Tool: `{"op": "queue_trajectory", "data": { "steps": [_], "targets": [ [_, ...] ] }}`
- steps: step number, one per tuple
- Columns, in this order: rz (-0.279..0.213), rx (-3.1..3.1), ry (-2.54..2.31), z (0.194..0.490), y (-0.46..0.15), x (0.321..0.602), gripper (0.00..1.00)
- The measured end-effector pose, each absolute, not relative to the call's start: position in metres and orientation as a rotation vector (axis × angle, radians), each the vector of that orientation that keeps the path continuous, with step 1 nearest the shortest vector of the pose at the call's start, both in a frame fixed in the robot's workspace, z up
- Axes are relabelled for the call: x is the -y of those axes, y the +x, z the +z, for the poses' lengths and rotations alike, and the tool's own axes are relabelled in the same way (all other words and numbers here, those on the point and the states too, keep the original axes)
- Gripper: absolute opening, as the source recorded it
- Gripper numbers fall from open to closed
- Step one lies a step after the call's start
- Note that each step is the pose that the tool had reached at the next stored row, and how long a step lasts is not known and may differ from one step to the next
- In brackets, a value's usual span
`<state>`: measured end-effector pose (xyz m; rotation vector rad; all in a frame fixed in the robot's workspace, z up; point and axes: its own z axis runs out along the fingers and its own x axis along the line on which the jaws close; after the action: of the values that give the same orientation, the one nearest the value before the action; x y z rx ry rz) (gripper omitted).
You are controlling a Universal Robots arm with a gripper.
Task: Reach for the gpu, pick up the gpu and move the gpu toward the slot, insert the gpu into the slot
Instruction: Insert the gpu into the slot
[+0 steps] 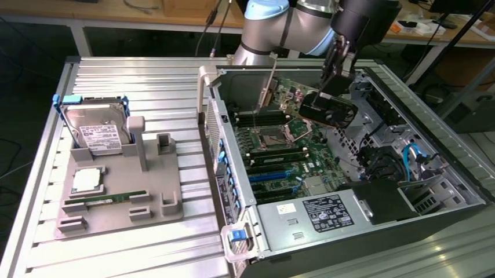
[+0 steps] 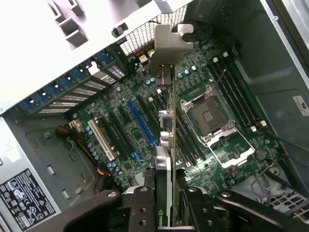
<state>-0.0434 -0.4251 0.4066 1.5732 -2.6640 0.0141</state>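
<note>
My gripper [image 1: 335,78] is above the open computer case, shut on the gpu [image 1: 328,110]. The card hangs above the green motherboard [image 1: 317,150] near its far end, its black fan cooler facing the exterior camera. In the wrist view the gpu [image 2: 166,145] shows edge-on between my black fingers [image 2: 140,205], with its silver end bracket [image 2: 169,41] pointing away from the camera. The blue slot [image 2: 140,121] lies on the board beside the card's edge, apart from it. In the exterior view the slot [image 1: 272,174] sits lower on the board, nearer the camera than the card.
The square processor socket [image 2: 212,121] and black memory slots lie under the card. Case walls [image 1: 213,133] enclose the board, with a power supply [image 1: 325,213] at the near end. On the exterior view's left, a grey fixture [image 1: 116,191] holds a hard drive [image 1: 97,130] and a memory stick [image 1: 104,198].
</note>
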Motion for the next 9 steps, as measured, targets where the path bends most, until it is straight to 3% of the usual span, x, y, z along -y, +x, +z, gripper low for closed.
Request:
{"op": "queue_trajectory", "data": {
  "steps": [9],
  "targets": [
    [0.041, 2.54, 1.796, 0.4014, -0.0434, 0.4251, 0.27]
  ]
}}
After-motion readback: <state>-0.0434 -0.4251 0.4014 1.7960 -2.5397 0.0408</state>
